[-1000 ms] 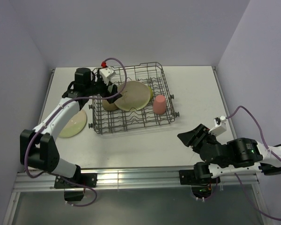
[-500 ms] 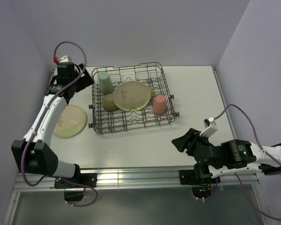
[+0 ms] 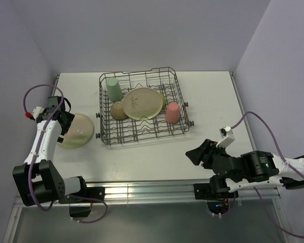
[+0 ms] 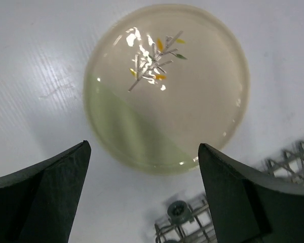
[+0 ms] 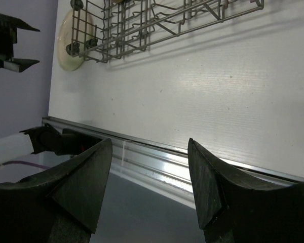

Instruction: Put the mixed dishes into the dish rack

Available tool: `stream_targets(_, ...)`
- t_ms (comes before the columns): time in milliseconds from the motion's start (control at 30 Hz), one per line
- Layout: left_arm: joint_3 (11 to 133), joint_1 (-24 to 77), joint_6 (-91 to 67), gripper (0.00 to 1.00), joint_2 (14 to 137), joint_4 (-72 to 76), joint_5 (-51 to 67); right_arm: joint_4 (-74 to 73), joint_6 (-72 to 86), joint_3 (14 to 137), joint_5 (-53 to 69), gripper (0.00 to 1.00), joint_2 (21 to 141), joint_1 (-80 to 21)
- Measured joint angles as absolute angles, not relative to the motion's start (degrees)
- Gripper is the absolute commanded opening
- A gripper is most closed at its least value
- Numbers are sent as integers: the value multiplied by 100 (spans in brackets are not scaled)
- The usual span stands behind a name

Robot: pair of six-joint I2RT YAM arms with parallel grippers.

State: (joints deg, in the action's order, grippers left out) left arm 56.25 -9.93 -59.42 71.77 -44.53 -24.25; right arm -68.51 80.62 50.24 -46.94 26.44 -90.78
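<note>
Swinging away from the far-left corner of the dish rack (image 3: 137, 74), where the mint-green cup (image 3: 113, 88) now stands, the left arm has come back toward the near left over the past second. The left gripper (image 3: 62, 123) now hangs over the cream plate (image 4: 167, 86) that lies flat on the table (image 3: 207, 96), just left of the rack. The right arm has barely shifted. In the left wrist view the jaws are spread wide and empty, one dark finger (image 4: 45, 195) on either side of the plate's near edge. The leaf sprig faces up and the rack's corner shows just beyond the rim. The right gripper (image 3: 197, 152) is also spread with nothing between its fingers, high over the near right of the table and well apart from any dish. Inside the rack are a second cream plate (image 3: 143, 103) leaning among the tines, a small bowl (image 3: 119, 110) to its left and the coral-pink cup (image 3: 173, 112) to its right. The step in hand looks like the approach to the last dish still on the table. Next, the left arm probably has to drop and get one finger under the rim, since a plate lying flat offers only its thin edge. It must then lift the plate, tip it on edge and slot it between free tines without knocking the bowl or cup.
</note>
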Motion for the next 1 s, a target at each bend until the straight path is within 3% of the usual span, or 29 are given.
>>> stream_targets(67, 5542, -1031, -6167, 92, 7275, -4517, -2558, -6840, 8020, 5026, -4674, 69, 2648, -9078)
stream_targets(167, 5258, -1234, -6407, 75, 7293, -4552, -2587, -6810, 7972, 5037, -4617, 69, 2679, -9078)
stream_targets(233, 5089, -1514, -6479, 72, 7323, -4589, -2545, -6796, 7950, 5054, -4582, 68, 2720, -9078)
stream_targets(500, 4768, -2353, -6438, 75, 7566, -4480, -2392, -6709, 7937, 5065, -4532, 69, 2759, -9078)
stream_targets(867, 4792, -2543, -6359, 73, 8630, -3931, -2213, -6536, 7854, 5070, -4508, 68, 3039, -9078)
stream_targets(967, 4847, -2580, -6329, 54, 8759, -3726, -2169, -6466, 7846, 5070, -4484, 68, 3107, -9078)
stream_targets(1000, 4882, -2585, -6313, 36, 8803, -3667, -2161, -6436, 7839, 5070, -4475, 68, 3122, -9078)
